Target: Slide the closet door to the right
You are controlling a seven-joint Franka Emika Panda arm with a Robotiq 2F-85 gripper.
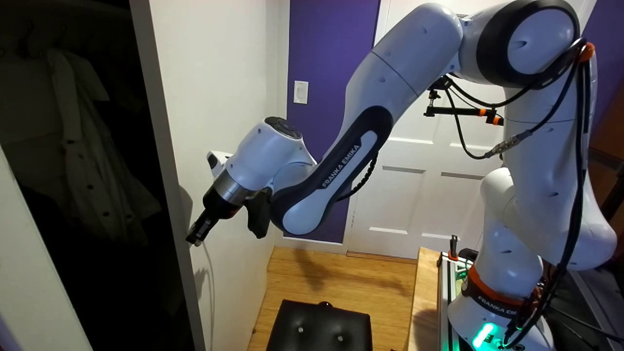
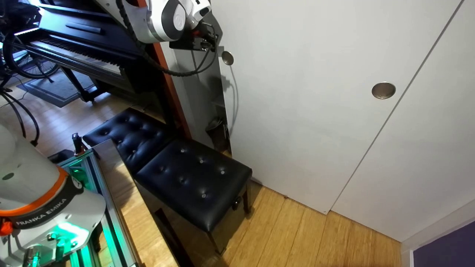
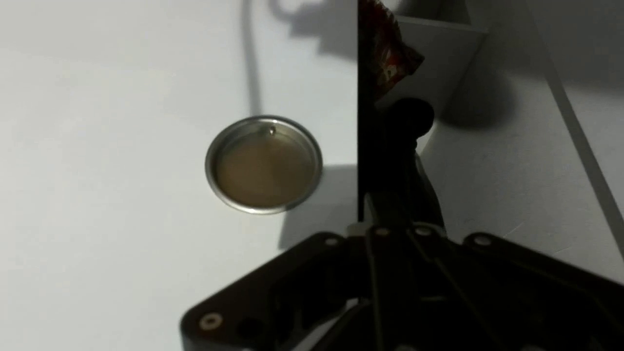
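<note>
fingers (image 3: 395, 273) look pinched together, nothing between them, at the free edge (image 1: 165, 146) of the closet door (image 2: 304, 122), contact unclear, so i'd bear square on that edge and push slow, parallel to its face, toward the finger pull (image 3: 263, 168) near them, not inward at the coat (image 1: 87, 165) well beyond.

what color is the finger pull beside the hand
The finger pull is brownish, silvery-rimmed, clearest in the wrist view.
</note>
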